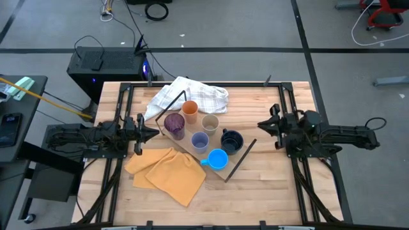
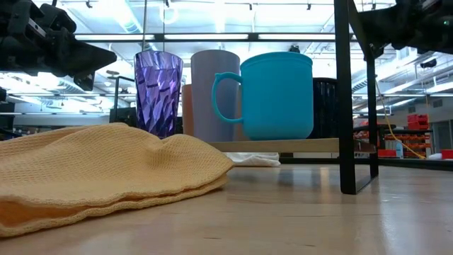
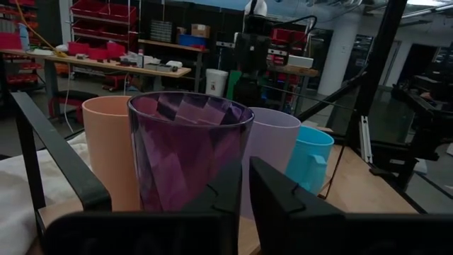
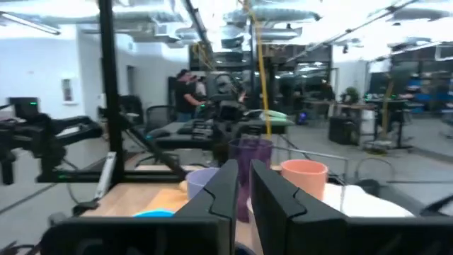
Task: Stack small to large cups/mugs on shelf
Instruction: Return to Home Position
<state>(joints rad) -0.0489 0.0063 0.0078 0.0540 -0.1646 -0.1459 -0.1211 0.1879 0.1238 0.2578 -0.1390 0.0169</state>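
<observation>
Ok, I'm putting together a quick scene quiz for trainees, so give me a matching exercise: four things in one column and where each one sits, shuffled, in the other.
Things
1. purple cup
2. bright blue mug
3. yellow-orange cloth
4. white checked cloth

Places
A. lying on the table beside the shelf, on the left arm's side
B. on the shelf, the cup nearest the left gripper
C. bunched on the table beyond the orange cup
D. at the shelf's other end, handle pointing toward the yellow-orange cloth

Pairs: 1-B, 2-D, 3-A, 4-C
</observation>
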